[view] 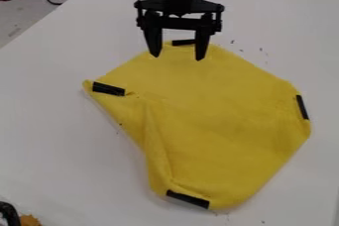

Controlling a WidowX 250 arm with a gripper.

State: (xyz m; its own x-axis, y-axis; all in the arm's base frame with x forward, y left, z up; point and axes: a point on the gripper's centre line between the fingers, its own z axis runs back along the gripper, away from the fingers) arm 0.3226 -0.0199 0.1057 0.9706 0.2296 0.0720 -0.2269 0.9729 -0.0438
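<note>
Nearest the camera, at the view's lower left, well apart from the jaws, are a dark object [9, 214] and an orange one [29, 221]. The gripper [177, 58] hangs, jaws apart with nothing between them, over the far end of the yellow cloth [218, 121]. The cloth spreads from beneath the jaws toward the camera across the tabletop [59, 136], creased left of them, with black strips [188, 199] along its edges.

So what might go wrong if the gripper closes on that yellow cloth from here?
The open gripper hangs by the top edge of the cloth, but its height is hard to judge, so it may close on air. The cloth looks mostly flat there, so the fingers might slide over it. The fold on the left side could bunch up more if the cloth gets dragged.
</note>
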